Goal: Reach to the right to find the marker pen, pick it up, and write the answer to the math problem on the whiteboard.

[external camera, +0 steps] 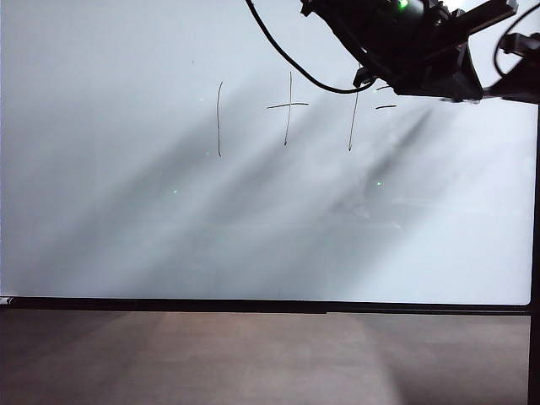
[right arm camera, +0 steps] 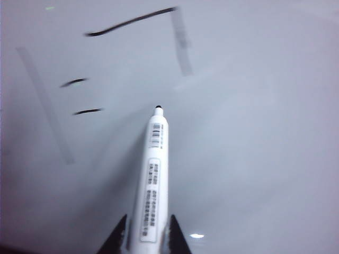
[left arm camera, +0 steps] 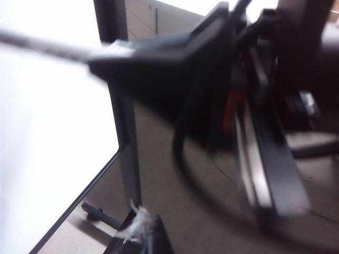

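**Marker pen held at the whiteboard beside the equals dashes**

Marker pen [right arm camera: 152, 185], a white plastic barrel with barcode labels and a black tip, sits clamped between the two dark fingers of the right gripper [right arm camera: 145, 235], which is closed narrowly on its lower end. Its tip points at the large glossy white whiteboard [external camera: 126, 219] with a thin black frame edge, near the two short dashes; whether the tip touches the surface I cannot tell.

From left to right in the exterior view, the math problem [external camera: 288, 108] reads as a tall thin black handwritten stroke, a cross, a second tall stroke and two short dashes, the last partly covered by the black left arm [external camera: 413, 46] that reaches in from the top edge with a looping black cable [external camera: 287, 59].

The left wrist view is blurred: it shows the whiteboard's corner, a dark upright post [left arm camera: 119, 100] and black arm parts. The left gripper is closed, but I cannot tell whether it holds anything.
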